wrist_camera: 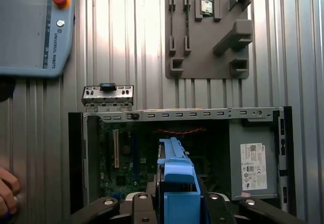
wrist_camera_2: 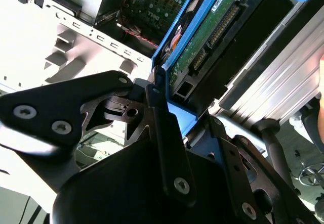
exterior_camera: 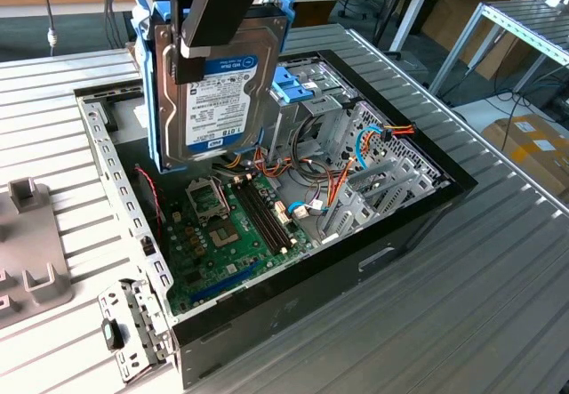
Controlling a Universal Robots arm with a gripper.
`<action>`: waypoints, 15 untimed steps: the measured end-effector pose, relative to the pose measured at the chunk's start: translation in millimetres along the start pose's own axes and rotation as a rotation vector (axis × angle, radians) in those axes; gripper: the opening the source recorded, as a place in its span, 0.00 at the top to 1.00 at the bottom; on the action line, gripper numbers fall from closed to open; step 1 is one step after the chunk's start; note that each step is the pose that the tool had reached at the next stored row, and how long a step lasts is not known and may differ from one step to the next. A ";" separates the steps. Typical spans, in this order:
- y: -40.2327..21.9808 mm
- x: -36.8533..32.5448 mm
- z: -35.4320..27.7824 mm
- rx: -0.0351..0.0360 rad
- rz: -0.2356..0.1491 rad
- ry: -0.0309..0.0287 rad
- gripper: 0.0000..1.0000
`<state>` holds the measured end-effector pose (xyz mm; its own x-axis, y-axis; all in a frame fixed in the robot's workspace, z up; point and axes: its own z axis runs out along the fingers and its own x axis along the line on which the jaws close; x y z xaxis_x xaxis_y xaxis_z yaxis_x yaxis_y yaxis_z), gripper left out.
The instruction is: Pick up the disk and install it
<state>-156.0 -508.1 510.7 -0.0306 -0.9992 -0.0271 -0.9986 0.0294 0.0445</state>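
Gripper closed on the disk, with one black finger across the labelled face; the opposing finger is hidden behind the drive. Disk is upright above the open case and clear of it. Its long axis is vertical, the label faces the exterior view, and blue carrier rails run up both long edges. Its upper end is covered by the gripper.

In the second wrist view the disk shows its green circuit face and one blue rail, with a finger bearing on the rail. In the first wrist view the disk is edge-on, a blue strip over the case interior.

Below lies the board, partly hidden by the disk's lower end. Cage with blue clip stands just to the exterior view's right of the disk, and orange and blue cables run beside it.

Case sits on a ribbed table. Grey fixture plate lies at the exterior view's left, and a metal bracket lies against the case's near corner. Pendant and part of a person's hand are cut off at the frame edge in the first wrist view.
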 end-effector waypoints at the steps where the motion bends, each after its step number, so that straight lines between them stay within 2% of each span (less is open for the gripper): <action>1: -0.1 0.5 0.1 0.0000 0.000 -0.0001 0.63; 9: -0.7 6.4 0.3 0.0000 0.000 -0.0001 0.63; 15: -4.6 10.2 0.9 -0.0001 0.000 0.0000 0.63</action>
<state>-151.8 -518.4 509.4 -0.0307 -0.9992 -0.0271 -0.9986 0.0294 0.0445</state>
